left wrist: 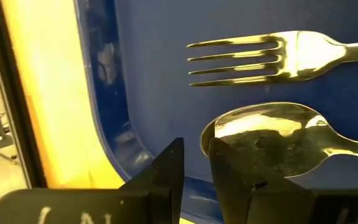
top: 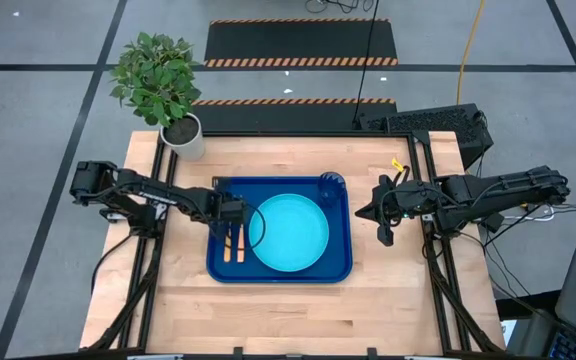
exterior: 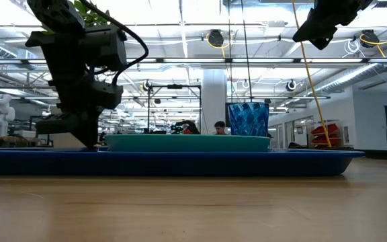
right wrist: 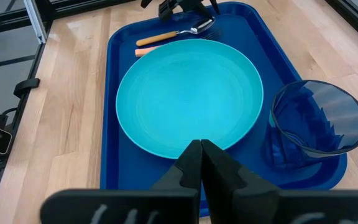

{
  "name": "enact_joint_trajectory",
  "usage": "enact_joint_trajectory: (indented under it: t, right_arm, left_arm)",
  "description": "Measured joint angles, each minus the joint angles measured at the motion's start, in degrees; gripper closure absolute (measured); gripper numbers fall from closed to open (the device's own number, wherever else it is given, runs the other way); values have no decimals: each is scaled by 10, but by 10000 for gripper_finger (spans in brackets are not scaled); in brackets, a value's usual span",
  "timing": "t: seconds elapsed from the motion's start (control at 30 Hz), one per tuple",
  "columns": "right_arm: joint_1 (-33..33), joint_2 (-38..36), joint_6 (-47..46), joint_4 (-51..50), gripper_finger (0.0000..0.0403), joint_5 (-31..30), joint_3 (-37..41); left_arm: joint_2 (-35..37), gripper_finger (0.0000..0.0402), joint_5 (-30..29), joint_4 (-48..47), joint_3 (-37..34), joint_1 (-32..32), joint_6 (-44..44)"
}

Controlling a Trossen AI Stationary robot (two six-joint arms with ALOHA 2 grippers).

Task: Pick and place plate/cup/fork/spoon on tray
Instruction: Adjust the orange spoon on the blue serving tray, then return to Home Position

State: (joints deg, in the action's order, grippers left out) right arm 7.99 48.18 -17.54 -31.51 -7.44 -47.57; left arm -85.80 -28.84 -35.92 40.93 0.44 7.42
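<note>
No brand, label or readable writing shows on any of the things.

The tray (top: pixel 280 272) lies on the wooden desk (top: pixel 288 310) with its long side across the desk. The plate (top: pixel 289 232) lies flat in the middle of the tray. The cup (top: pixel 332 182) stands upright in the far right corner of the tray, just beside the plate.

The fork (left wrist: pixel 272 56) and the spoon (left wrist: pixel 278 137) lie side by side in the left part of the tray, between its left rim and the plate. Their long axes run parallel, with the metal heads toward the far side of the desk and the orange handles toward the near side.

The left gripper (top: pixel 233 211) is low over the metal heads; its jaws stand a little apart and hold nothing, with the tips just beside the bowl of the spoon. The right gripper (top: pixel 384 235) hangs raised off the right edge of the tray, its jaws closed and empty.
</note>
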Motion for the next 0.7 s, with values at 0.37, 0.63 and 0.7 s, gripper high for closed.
enact_joint_trajectory:
  t: [0.37, 0.63, 0.7]
  right_arm:
    - [0, 0, 0, 0, 403, 0, 0]
    - [0, 0, 2, 0, 403, 0, 0]
    - [0, 0, 2, 0, 403, 0, 0]
  left_arm:
    - [0, 320, -8, 0, 0, 4, 0]
    - [0, 320, -13, -55, 33, -23, -6]
    - [0, 320, -22, -77, 54, -32, -16]
